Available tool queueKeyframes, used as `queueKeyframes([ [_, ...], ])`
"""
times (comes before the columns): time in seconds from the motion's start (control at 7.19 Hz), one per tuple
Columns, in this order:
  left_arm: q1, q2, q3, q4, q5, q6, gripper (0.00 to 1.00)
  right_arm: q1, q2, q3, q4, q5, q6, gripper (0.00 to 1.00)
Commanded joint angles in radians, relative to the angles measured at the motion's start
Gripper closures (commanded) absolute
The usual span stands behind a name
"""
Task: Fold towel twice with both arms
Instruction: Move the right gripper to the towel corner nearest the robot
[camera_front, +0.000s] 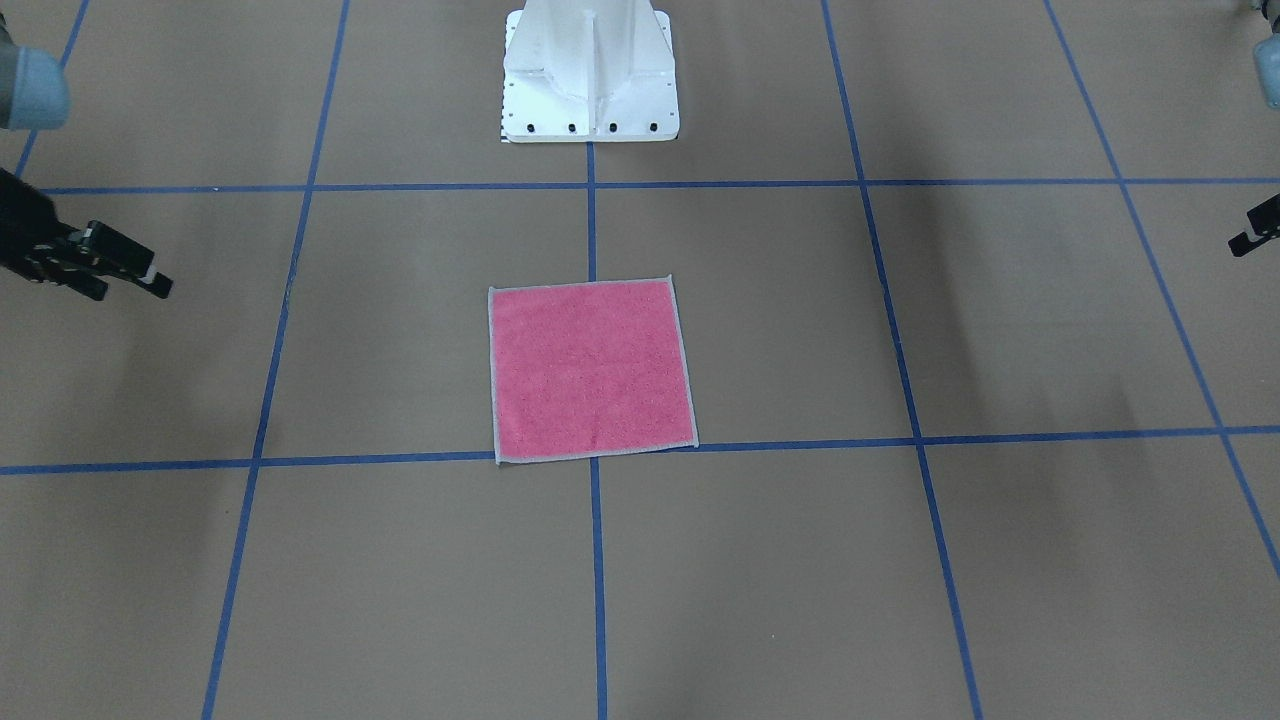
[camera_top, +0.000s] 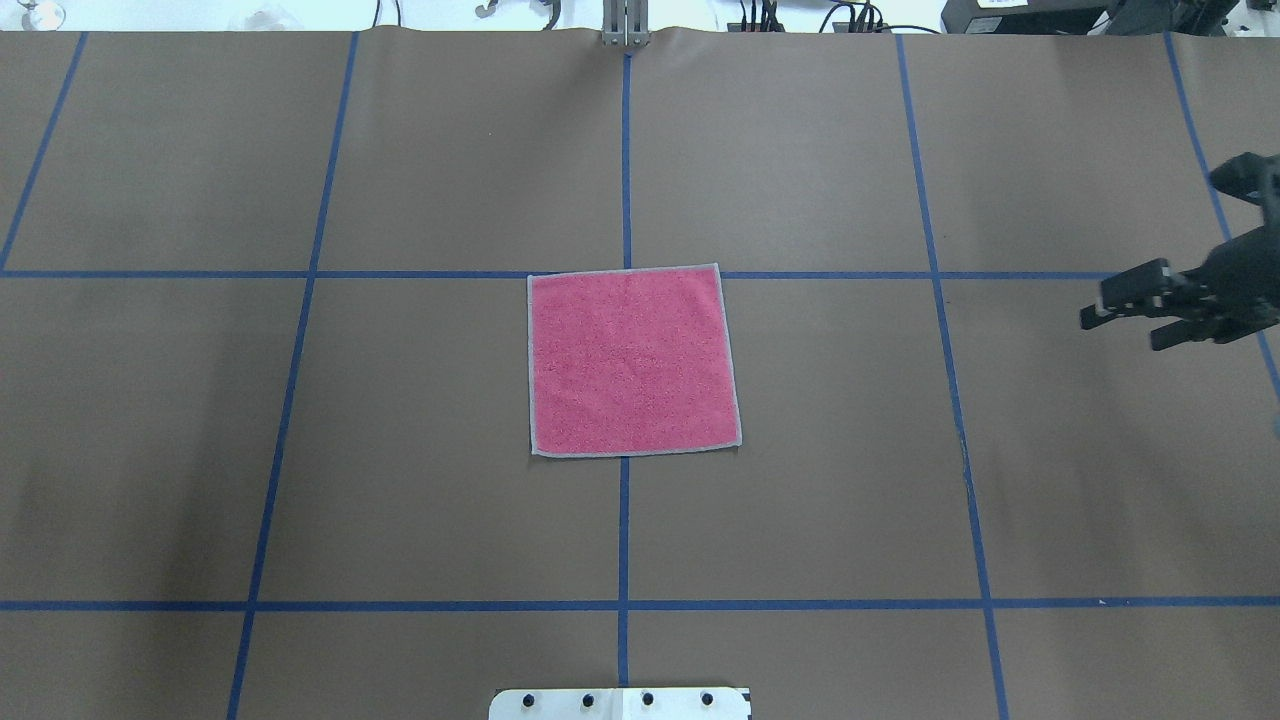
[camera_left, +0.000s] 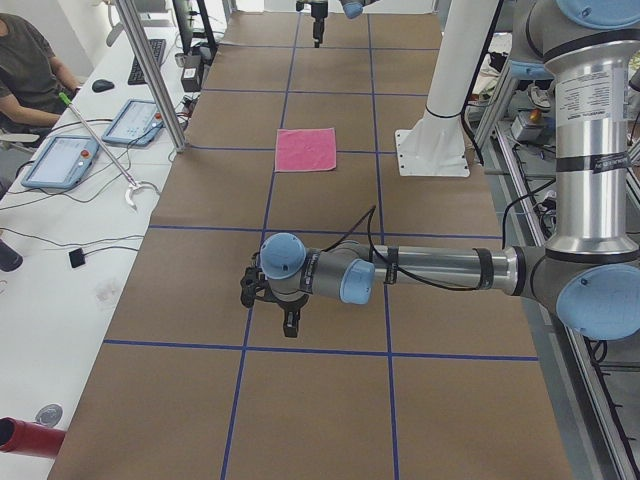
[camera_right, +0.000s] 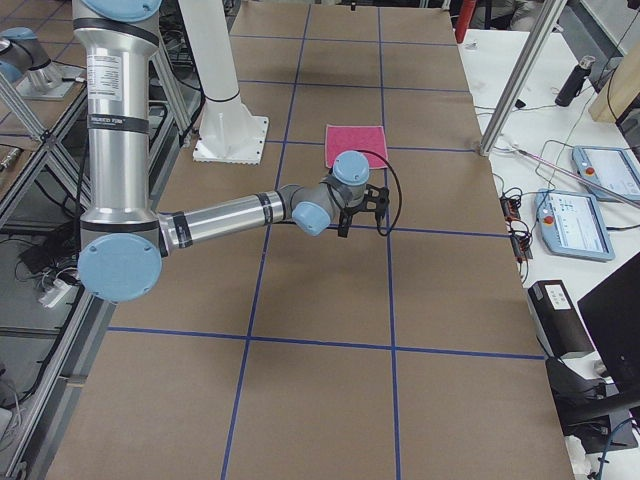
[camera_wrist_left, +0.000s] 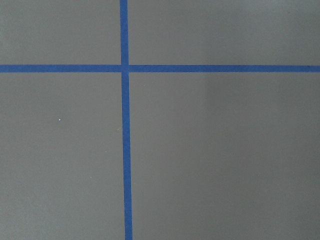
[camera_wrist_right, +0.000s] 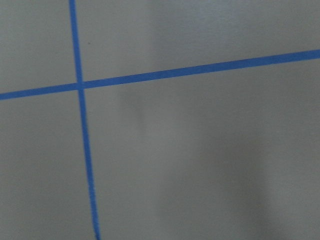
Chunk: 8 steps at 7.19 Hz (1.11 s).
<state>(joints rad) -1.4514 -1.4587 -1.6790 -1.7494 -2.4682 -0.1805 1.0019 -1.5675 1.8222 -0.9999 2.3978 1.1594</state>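
The towel (camera_front: 590, 370) lies flat and unfolded at the table's middle, pink face up with a pale grey border; it also shows in the overhead view (camera_top: 632, 360) and the side views (camera_left: 306, 149) (camera_right: 355, 145). My right gripper (camera_top: 1122, 330) hovers far to the towel's right, open and empty; it also shows in the front view (camera_front: 135, 292). My left gripper (camera_left: 290, 328) hangs above the table far to the towel's left. Only a finger's edge (camera_front: 1255, 235) shows in the front view, but it is open. Both wrist views show only brown table and blue tape.
The white bolted pedestal (camera_front: 590, 90) stands on the robot's side of the towel. Blue tape lines (camera_top: 624, 150) divide the brown table. A side bench with tablets (camera_left: 60, 160), a metal post (camera_left: 150, 70) and a seated person (camera_left: 30, 60) lies beyond the table's far edge.
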Motion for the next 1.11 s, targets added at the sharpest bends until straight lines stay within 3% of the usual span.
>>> queueKeyframes([
  [0.0, 0.002, 0.000, 0.002, -0.001, 0.000, -0.002, 0.00, -0.187, 0.134, 0.003, 0.026, -0.112, 0.286, 0.01],
  [0.14, 0.002, 0.000, 0.004, -0.001, 0.000, -0.016, 0.00, -0.271, 0.195, 0.005, 0.026, -0.187, 0.372, 0.00],
  [0.42, 0.002, 0.000, 0.004, -0.001, 0.002, -0.019, 0.00, -0.473, 0.295, 0.005, 0.021, -0.438, 0.596, 0.01],
  [0.7, 0.002, 0.000, 0.010, -0.001, 0.002, -0.019, 0.00, -0.563, 0.357, -0.006, -0.035, -0.552, 0.733, 0.02],
  [0.97, 0.002, 0.000, 0.012, -0.001, 0.002, -0.019, 0.00, -0.581, 0.417, -0.009, -0.141, -0.558, 0.804, 0.01],
])
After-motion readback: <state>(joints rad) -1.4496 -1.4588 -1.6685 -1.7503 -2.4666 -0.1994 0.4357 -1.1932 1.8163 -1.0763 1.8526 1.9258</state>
